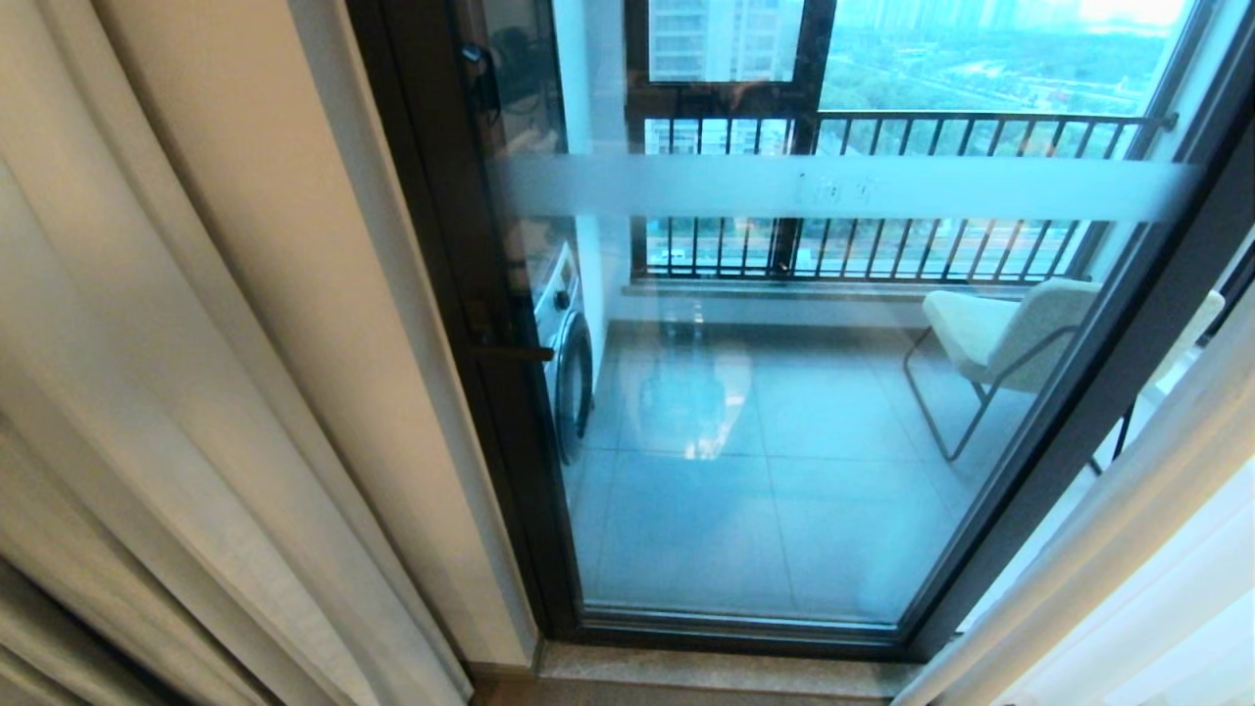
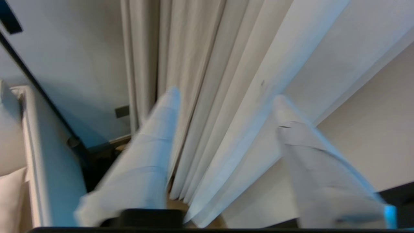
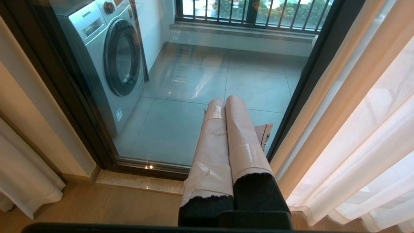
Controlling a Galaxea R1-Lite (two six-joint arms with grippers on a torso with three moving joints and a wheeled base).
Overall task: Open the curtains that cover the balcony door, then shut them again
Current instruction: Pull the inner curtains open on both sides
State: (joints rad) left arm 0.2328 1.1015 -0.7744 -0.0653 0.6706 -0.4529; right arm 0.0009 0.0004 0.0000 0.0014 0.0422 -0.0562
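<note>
The left gripper (image 2: 223, 97) stood with its taped fingers (image 2: 155, 152) spread and nothing between them, the gathered folds of the left curtain (image 2: 207, 106) hanging just beyond its tips. The right gripper (image 3: 225, 103), fingers pressed together and empty, pointed at the bare glass of the balcony door (image 1: 784, 412), with the sheer right curtain (image 3: 365, 136) beside it. Both curtains were drawn off to the sides and the door lay uncovered, so the opening half looked done and the closing half not yet begun.

The cloth looked light, soft and loose, likely to slide and bunch rather than resist. By that reading, the best hold was a pinch on the hemmed leading edge of the left curtain nearest the door frame, taking 1 fold rather than the whole bundle, since thin fabric could slip from smooth tape.

The washing machine (image 3: 110, 61) behind the glass carried a Samsung badge. Faint marks on the door's frosted band (image 1: 833, 188) could not be read.
</note>
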